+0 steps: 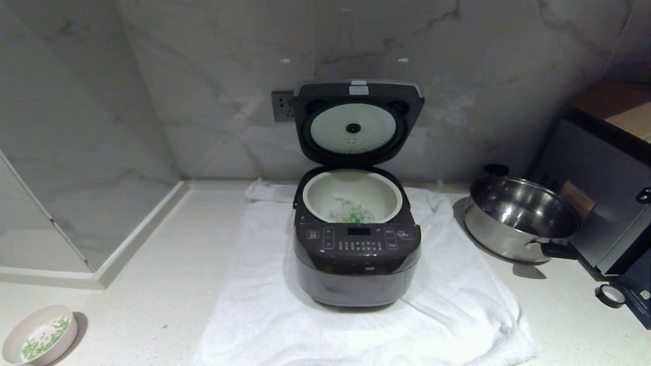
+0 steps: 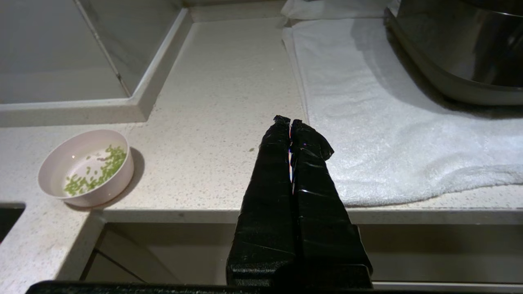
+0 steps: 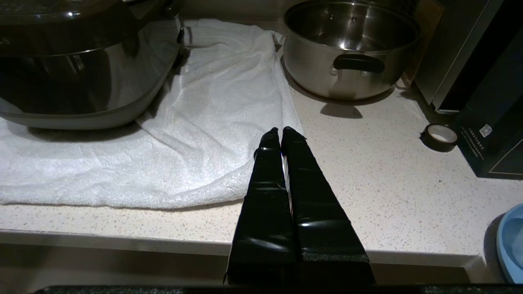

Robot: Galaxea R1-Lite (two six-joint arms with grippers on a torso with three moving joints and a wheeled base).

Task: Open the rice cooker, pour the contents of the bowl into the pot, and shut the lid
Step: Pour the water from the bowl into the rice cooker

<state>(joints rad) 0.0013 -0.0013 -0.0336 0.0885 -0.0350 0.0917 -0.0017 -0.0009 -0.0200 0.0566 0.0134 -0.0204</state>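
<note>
At the counter's (image 1: 152,284) front edge you see the left gripper (image 2: 291,121) and right gripper (image 3: 281,130) with fingers pressed together, holding nothing; the bowl (image 1: 38,335) sits at the front left corner with green bits (image 2: 96,171) inside; mid-counter, on the white towel (image 1: 447,315), the rice cooker (image 1: 356,254) stands with its lid (image 1: 358,122) raised, green bits scattered in the pot (image 1: 352,195); a steel pan (image 1: 519,218) rests toward the right edge.

Dark rice cooker (image 1: 357,264) stands with lid (image 1: 357,122) raised; green bits (image 1: 351,212) dot its white pot (image 1: 352,195); pink bowl (image 1: 39,335) sits well apart.
</note>
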